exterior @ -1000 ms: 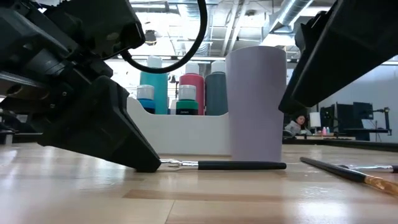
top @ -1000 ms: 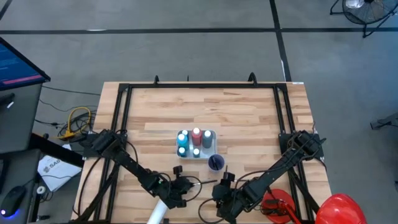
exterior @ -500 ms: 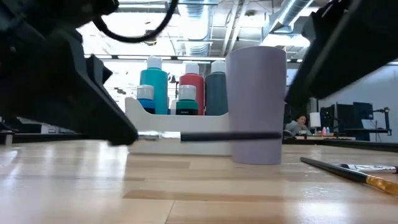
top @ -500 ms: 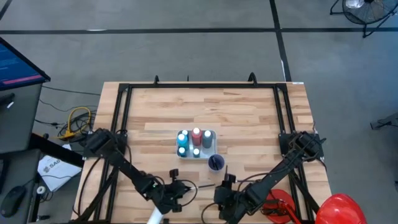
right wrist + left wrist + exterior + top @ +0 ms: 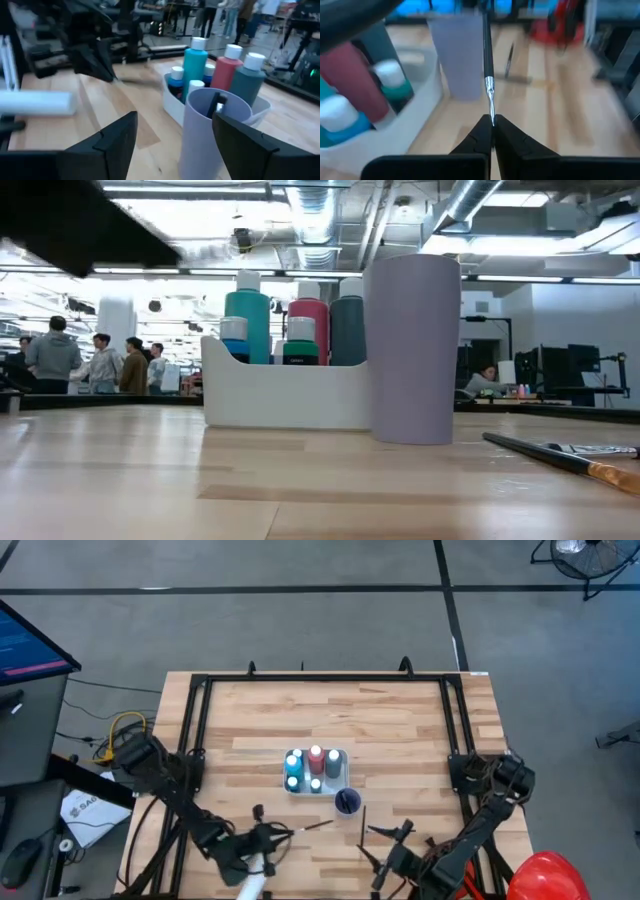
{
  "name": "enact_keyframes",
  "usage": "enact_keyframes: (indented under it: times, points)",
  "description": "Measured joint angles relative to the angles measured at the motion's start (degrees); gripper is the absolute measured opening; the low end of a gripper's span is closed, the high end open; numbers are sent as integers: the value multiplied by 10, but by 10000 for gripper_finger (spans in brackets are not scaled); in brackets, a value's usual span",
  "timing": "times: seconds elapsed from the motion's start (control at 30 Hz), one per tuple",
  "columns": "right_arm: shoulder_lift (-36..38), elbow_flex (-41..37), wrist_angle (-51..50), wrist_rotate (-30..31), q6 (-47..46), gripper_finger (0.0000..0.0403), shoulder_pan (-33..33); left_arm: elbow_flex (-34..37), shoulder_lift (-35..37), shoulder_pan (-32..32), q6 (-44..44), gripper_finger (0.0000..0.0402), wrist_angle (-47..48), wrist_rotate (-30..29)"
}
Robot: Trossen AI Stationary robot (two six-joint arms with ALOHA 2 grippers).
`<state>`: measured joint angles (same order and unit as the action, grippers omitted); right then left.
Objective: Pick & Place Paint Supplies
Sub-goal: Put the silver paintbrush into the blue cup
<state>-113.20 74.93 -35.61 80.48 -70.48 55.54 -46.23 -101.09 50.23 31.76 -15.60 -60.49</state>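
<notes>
Nearest you, along the front edge of the counter (image 5: 400,725), both arms are pulled back. Your left hand (image 5: 491,131) sits low on the left side, and its fingers are pinched narrow on the metal end of a thin dark-handled brush (image 5: 487,55). The brush sticks straight out ahead of the hand, clear of the wood, its handle pointing toward the lavender cup (image 5: 456,52). From above you can see the same brush (image 5: 312,826) as a thin line running from that hand toward the centre.

Your right hand (image 5: 170,145) is at the front right, its two dark fingers spread wide with nothing between them. It faces the cup (image 5: 212,132), which stands upright just in front of it with a dark brush end showing inside the rim.

Also near the front, in the low view, a second brush (image 5: 565,463) lies flat on the wood to the right of the cup (image 5: 413,347).

Farther in, at mid-counter, the white caddy (image 5: 285,395) stands just behind and beside the cup. It holds the paint bottles upright: a teal bottle (image 5: 247,320), a red bottle (image 5: 310,323), a dark grey-blue bottle (image 5: 348,325) and two short jars in front.

At the near right corner you can see a red dome (image 5: 548,873) off the counter's edge.
</notes>
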Motion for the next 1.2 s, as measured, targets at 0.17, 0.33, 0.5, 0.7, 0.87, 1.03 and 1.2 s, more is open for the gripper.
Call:
enact_keyframes:
  times: [0.17,0.33,0.5,0.7,0.87,1.03,1.2]
  points:
    - [5,-3,52,14,4,249,-3,91,60,23,-111,0,-218,-11]
    - [5,9,209,-8,229,249,-33,161,74,27,-238,0,-454,68]
    - [5,8,520,-234,588,249,-85,188,72,27,-293,0,-560,143]
    - [8,5,735,-406,809,249,-112,190,72,35,-316,0,-598,186]
    - [11,6,824,-368,862,249,-115,190,72,47,-350,0,-641,187]
    - [11,5,829,-371,807,249,-133,189,72,48,-375,0,-668,186]
    - [11,5,844,-371,775,249,-162,189,81,25,-407,0,-710,214]
